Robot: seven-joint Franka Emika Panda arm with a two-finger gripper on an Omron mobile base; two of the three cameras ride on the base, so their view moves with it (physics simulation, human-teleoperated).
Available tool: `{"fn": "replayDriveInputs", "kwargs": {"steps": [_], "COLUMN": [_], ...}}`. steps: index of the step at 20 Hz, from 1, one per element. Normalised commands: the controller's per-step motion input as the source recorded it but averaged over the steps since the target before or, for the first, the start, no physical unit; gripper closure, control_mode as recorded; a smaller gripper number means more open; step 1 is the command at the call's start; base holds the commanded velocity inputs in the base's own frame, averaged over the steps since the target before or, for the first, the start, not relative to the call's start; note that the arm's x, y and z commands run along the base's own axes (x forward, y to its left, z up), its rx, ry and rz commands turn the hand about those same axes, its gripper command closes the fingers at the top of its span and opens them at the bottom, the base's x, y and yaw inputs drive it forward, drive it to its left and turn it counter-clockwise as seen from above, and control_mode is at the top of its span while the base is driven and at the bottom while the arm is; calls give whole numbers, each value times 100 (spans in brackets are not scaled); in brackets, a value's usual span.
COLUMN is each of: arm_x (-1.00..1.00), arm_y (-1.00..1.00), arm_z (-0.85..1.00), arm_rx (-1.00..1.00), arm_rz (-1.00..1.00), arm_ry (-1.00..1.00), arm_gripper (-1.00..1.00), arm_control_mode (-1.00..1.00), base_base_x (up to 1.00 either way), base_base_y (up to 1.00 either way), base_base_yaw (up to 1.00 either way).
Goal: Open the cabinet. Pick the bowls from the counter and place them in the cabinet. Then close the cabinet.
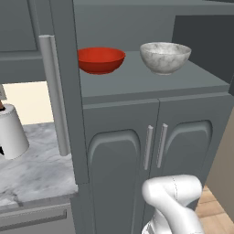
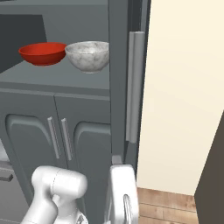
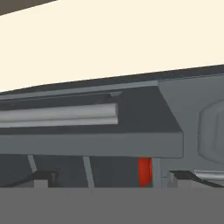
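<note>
The cabinet (image 1: 137,82) stands open, with both bowls on its grey shelf. The red bowl (image 1: 100,60) sits on the left and the marbled white-grey bowl (image 1: 165,57) to its right; they also appear as the red bowl (image 2: 43,53) and marbled bowl (image 2: 89,56). The left door's bar handle (image 1: 54,91) and the right door's bar handle (image 2: 134,87) swing out toward me. My gripper (image 3: 112,177) is open, nothing between its fingers. It points at the right door, whose handle (image 3: 59,114) lies across the rolled hand view. A red sliver of bowl (image 3: 145,171) shows past the door edge.
The marble counter (image 1: 36,171) lies at the left with a white paper-towel roll (image 1: 11,132) on it. Below the shelf are arched lower doors (image 1: 114,160) with short handles. A cream wall (image 2: 183,96) and wood floor (image 2: 166,205) are right of the unit.
</note>
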Motion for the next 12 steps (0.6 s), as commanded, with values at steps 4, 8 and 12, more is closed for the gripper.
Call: {"fn": "replayDriveInputs", "kwargs": {"steps": [4, 8, 12], "arm_x": [3, 20, 32], "arm_y": [-41, -29, -16], "arm_z": [-16, 0, 0], "arm_rx": [5, 3, 2], "arm_rz": [4, 3, 2], "arm_ry": [-3, -1, 0], "arm_gripper": [-100, -100, -100], "arm_control_mode": [-100, -100, -100], "base_base_x": [0, 0, 0], "base_base_y": [0, 0, 0], "base_base_yaw": [0, 0, 0]}}
